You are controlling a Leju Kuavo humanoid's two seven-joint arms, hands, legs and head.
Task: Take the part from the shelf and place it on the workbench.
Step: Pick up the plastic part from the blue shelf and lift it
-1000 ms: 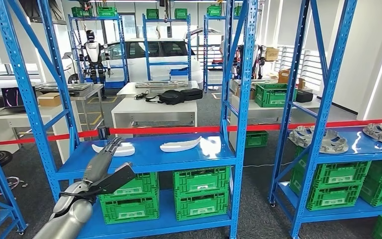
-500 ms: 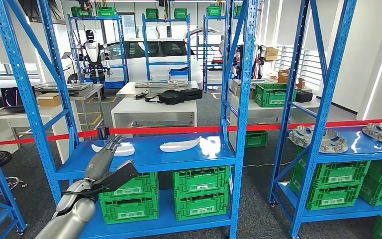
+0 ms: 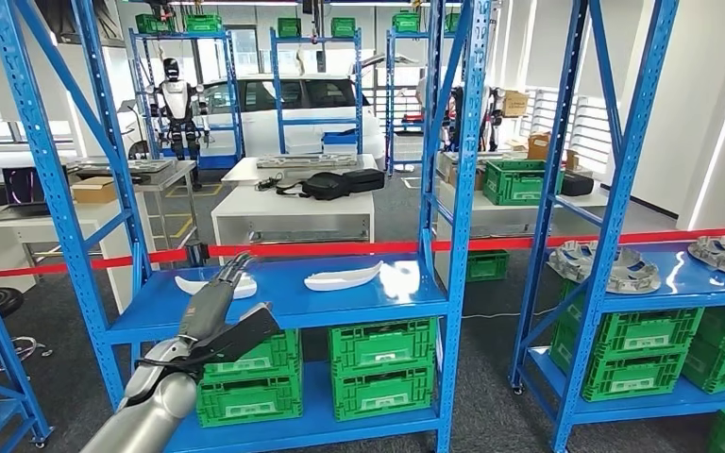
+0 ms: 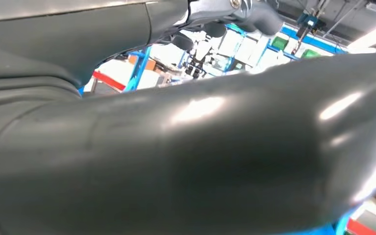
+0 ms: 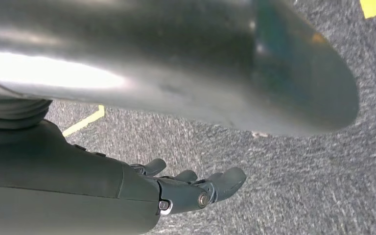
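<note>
Two white curved parts lie on the blue shelf (image 3: 340,304): one at the left (image 3: 192,285), one in the middle (image 3: 342,276). My left hand (image 3: 215,304) reaches out over the shelf's front edge with its fingers stretched forward and thumb apart, holding nothing. Its fingertips (image 3: 237,267) overlap the left part's right end; I cannot tell whether they touch. In the left wrist view the thick thumb (image 4: 186,161) blocks most of the sight and the darker fingers (image 4: 254,12) show beyond it. My right hand (image 5: 191,188) hangs over grey carpet with loosely spread fingers and nothing in them.
Green crates (image 3: 380,368) fill the shelf's lower levels. Blue uprights (image 3: 453,189) frame the bay. A second rack on the right carries grey round parts (image 3: 604,266). Red tape (image 3: 340,247) runs behind the racks, with white tables (image 3: 293,203) beyond.
My left hand has advanced forward and a little right along the shelf, so its fingertips now reach the right end of the left white part. The parts have not moved.
</note>
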